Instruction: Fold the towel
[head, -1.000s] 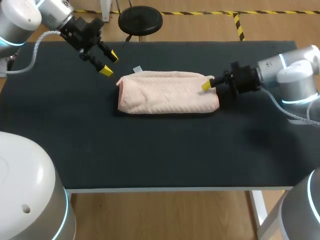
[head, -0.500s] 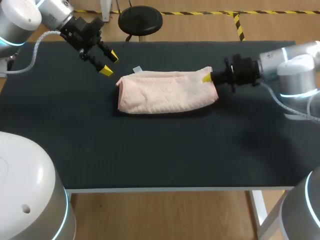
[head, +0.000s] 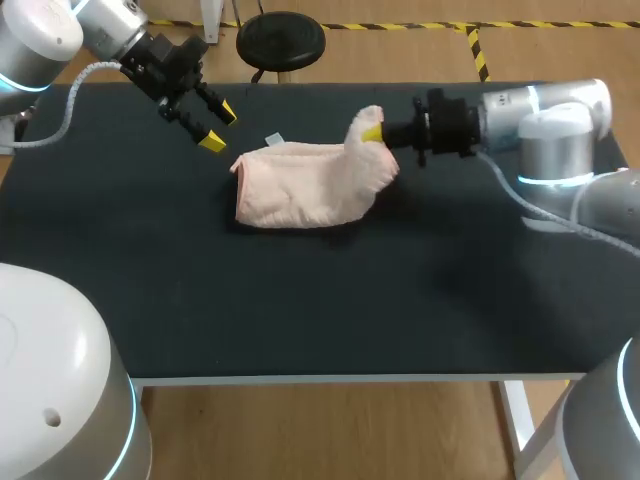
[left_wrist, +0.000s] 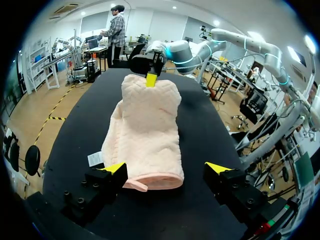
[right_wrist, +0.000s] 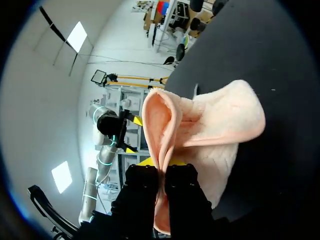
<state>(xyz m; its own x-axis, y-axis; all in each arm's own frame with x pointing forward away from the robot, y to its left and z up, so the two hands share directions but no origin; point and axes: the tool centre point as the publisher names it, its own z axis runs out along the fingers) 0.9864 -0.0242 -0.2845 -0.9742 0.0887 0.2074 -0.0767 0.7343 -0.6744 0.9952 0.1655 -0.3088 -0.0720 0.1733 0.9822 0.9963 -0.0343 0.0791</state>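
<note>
A pink towel (head: 300, 185) lies folded on the black table (head: 300, 300), its right end lifted and drawn over toward the left. My right gripper (head: 373, 133) is shut on that raised end; in the right wrist view the cloth (right_wrist: 210, 130) is pinched between the fingers (right_wrist: 142, 185) and hangs ahead of them. My left gripper (head: 220, 128) hovers open above the table, up and to the left of the towel's left end, touching nothing. From the left wrist view the towel (left_wrist: 147, 125) stretches ahead of the open gripper (left_wrist: 166, 168), with the right gripper (left_wrist: 151, 80) at its far end.
A small white tag (head: 275, 139) sticks out at the towel's back left corner, also visible near the left finger (left_wrist: 95, 159). The black table top runs broad in front of the towel to the front edge (head: 320, 378).
My right gripper closed on the towel's right end, lifted it and carried it leftward over the towel. The left arm stayed still and open.
</note>
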